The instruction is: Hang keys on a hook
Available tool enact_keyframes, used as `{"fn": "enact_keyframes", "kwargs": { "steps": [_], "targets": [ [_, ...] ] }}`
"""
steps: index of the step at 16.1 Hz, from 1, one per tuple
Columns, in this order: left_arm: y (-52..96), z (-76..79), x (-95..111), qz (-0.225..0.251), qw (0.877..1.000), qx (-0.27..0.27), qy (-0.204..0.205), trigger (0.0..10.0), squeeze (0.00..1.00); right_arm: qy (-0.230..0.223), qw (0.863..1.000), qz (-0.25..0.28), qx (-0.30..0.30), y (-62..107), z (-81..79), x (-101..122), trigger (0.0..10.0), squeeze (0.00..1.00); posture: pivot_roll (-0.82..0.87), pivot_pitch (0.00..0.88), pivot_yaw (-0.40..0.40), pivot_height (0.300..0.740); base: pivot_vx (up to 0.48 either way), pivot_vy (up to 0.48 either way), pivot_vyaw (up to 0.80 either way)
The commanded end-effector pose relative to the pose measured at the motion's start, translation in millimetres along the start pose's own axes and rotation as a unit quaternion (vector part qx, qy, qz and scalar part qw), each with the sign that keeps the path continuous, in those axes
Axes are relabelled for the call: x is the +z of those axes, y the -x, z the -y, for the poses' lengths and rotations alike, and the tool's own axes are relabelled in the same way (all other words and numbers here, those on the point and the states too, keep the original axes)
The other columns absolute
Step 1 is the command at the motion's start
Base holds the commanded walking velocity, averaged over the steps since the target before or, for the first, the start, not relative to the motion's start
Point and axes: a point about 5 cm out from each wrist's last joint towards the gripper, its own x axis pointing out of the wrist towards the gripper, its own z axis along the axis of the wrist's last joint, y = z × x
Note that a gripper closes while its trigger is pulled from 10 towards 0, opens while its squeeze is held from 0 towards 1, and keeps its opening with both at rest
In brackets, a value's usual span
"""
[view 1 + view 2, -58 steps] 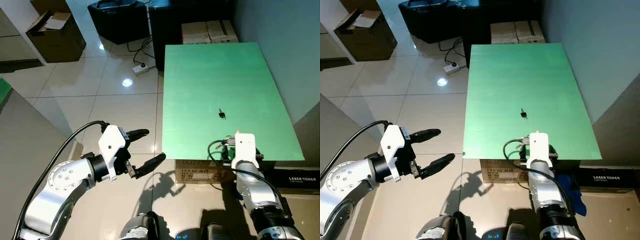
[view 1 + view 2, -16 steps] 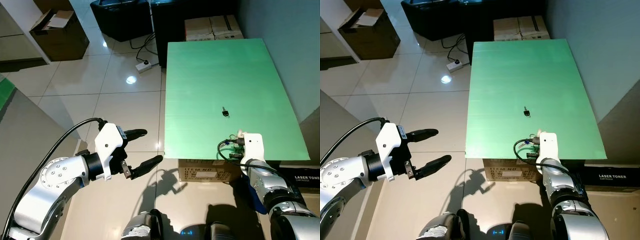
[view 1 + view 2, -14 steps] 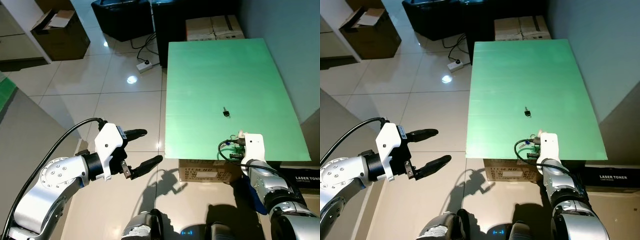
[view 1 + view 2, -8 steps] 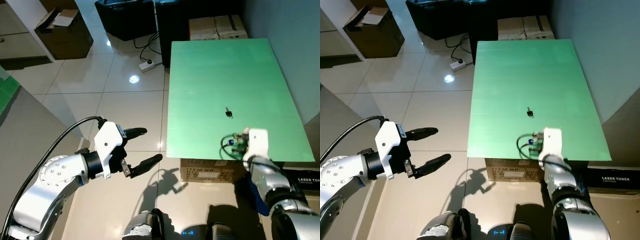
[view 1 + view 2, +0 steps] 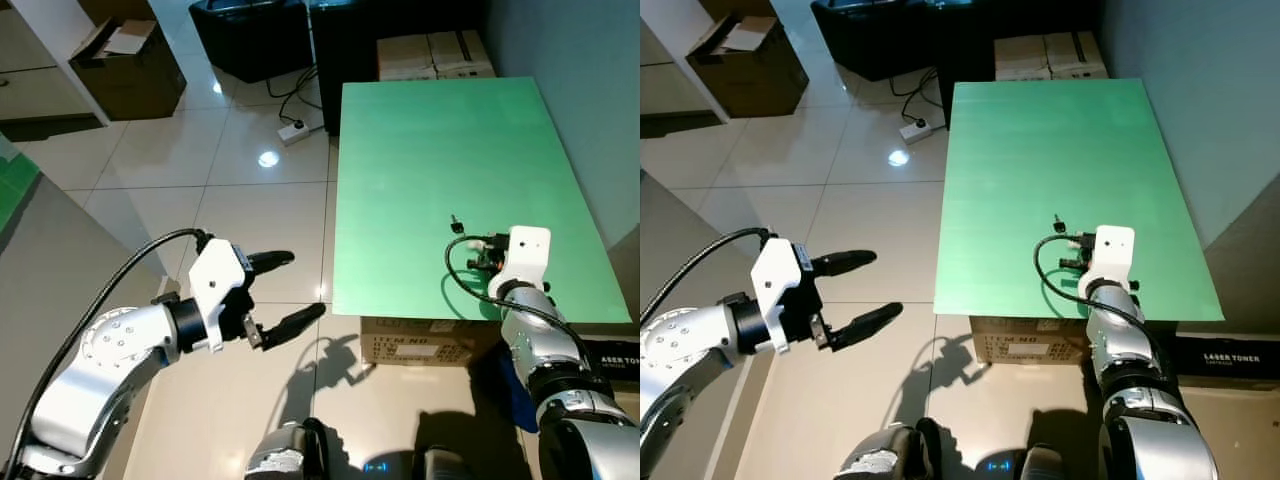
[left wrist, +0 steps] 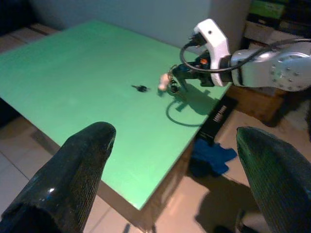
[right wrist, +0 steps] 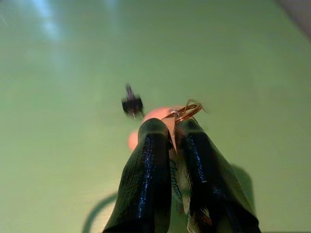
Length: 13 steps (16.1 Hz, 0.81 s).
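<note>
The right gripper [image 7: 170, 127] is clamped on a small set of keys on a thin coppery wire ring [image 7: 183, 111], its two long black fingers [image 7: 146, 160] pressed close together around a pale, peach-coloured tag that hangs with the ring. The ring sticks out just past the fingertips as a few fine metal loops; the wrist picture is soft there, so the keys themselves may be tucked between the fingers, and their shape cannot be made out. The gripper holds this bundle above the flat green board [image 5: 430, 150], near the board's near right part. Just beyond the fingertips lies a small black-headed key [image 7: 131, 103], loose on the green surface, close to the ring but apart from it. Seen from the head, the loose key is a tiny dark mark just to the left of the right gripper's white wrist housing. The left gripper [image 5: 282, 290] hangs out over the pale tiled floor [image 5: 230, 150], well apart from the board, with its black fingers spread wide and nothing between them.
</note>
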Motion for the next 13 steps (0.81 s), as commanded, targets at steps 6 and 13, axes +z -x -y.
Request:
{"fn": "enact_keyframes", "kwargs": {
  "steps": [6, 13],
  "targets": [
    [-11.2, -21.6, -10, 0.013, 0.993, 0.109, -0.04, 10.0, 0.0, -0.019, 0.996, 0.087, -0.001, -3.9, -5.3, 34, 0.0, 0.0, -0.01, 0.029, 0.116, 0.74, 0.0, 0.0, 0.0],
    [-21.4, -47.1, -14, 0.097, 0.944, 0.31, 0.054, 10.0, 0.0, -0.058, 0.974, 0.201, 0.09, 23.6, -48.6, 102, 10.0, 0.0, -0.09, 0.0, 0.081, 0.74, 0.0, 0.0, 0.0]
  ]
}}
